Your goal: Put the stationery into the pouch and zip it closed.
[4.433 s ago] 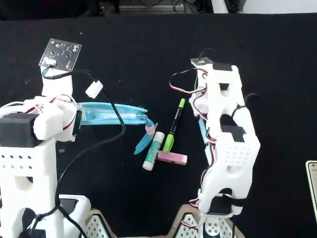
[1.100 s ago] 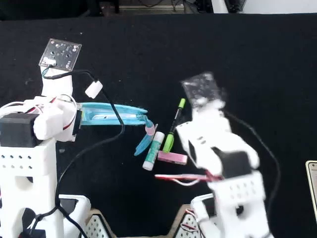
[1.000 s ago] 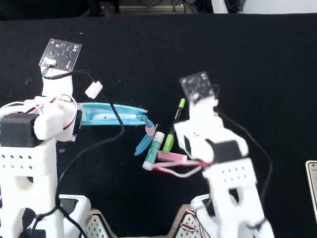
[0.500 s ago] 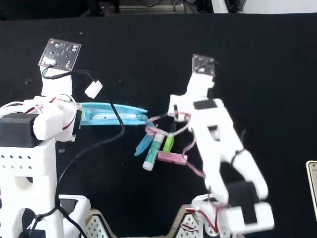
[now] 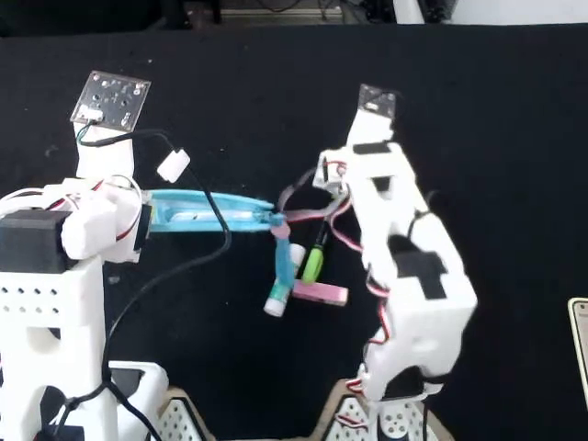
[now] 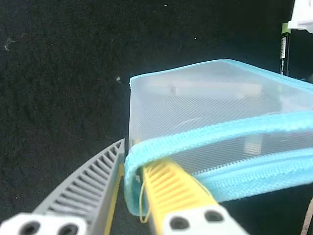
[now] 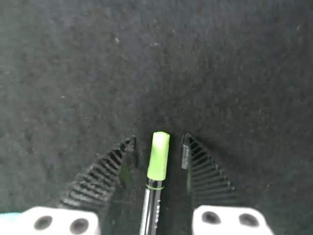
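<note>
My left gripper point(image 6: 132, 152) is shut on the end of the blue mesh pouch point(image 6: 205, 122), one yellow finger inside the zip edge and the grey finger outside. In the high view the pouch point(image 5: 211, 211) lies on its side left of centre, mouth toward the loose items. A green-capped black pen point(image 7: 158, 155) lies between the fingers of my open right gripper point(image 7: 159, 142), untouched. Near the pouch mouth lie the pen point(image 5: 317, 253), a glue stick point(image 5: 278, 289), a pink eraser point(image 5: 320, 293) and a blue strip point(image 5: 285, 262).
The black cloth point(image 5: 496, 165) covers the whole table. A black cable with a white connector point(image 5: 175, 166) hangs over the pouch by the left arm. A pale flat object point(image 5: 580, 340) sits at the right edge. Both arm bases stand at the front.
The right arm swung leftward over the pen, and its gripper now straddles the green tip. The blue strip by the glue stick turned more upright. The left arm stayed still.
</note>
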`<state>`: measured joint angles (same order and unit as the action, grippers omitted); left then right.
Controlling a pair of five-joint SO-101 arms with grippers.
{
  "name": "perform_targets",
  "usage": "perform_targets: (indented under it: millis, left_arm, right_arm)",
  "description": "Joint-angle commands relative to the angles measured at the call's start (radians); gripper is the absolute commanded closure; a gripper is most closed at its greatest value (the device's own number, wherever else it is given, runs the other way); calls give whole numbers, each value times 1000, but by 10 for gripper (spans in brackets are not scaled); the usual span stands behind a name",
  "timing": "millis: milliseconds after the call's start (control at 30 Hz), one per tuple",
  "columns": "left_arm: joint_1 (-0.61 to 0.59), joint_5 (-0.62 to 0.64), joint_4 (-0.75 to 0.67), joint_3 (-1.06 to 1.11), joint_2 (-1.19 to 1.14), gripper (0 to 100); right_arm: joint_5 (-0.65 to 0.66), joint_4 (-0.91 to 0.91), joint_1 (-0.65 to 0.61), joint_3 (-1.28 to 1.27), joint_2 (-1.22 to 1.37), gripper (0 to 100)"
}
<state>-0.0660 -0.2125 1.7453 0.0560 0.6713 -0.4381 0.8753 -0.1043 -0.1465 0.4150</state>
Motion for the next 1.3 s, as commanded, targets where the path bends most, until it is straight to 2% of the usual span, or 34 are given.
perform_targets:
  millis: [0, 133, 333, 533, 667, 800, 1033, 1133, 1267]
  left_arm:
    - [4, 8, -11, -2, 12, 970]
    - [4, 8, -11, -2, 14, 970]
    - [4, 8, -11, -2, 14, 970]
    - [4, 8, -11, -2, 14, 970]
    - [4, 8, -11, -2, 14, 970]
    - [4, 6, -11, -2, 14, 970]
    - [4, 5, -11, -2, 14, 970]
    - [4, 6, -11, -2, 14, 970]
    - [4, 8, -11, -2, 14, 970]
  right_arm:
    - [-48, 138, 20, 160, 54, 867]
    - [-5, 359, 25, 338, 160, 992]
    - [184, 658, 26, 624, 220, 988]
    - [354, 841, 35, 915, 219, 988]
    - [402, 893, 78, 1072, 196, 988]
    - [407, 891, 103, 1026, 73, 988]
    - [408, 865, 75, 768, -312, 988]
    - [416, 769, 78, 630, -438, 988]
    - [534, 569, 103, 383, -512, 987]
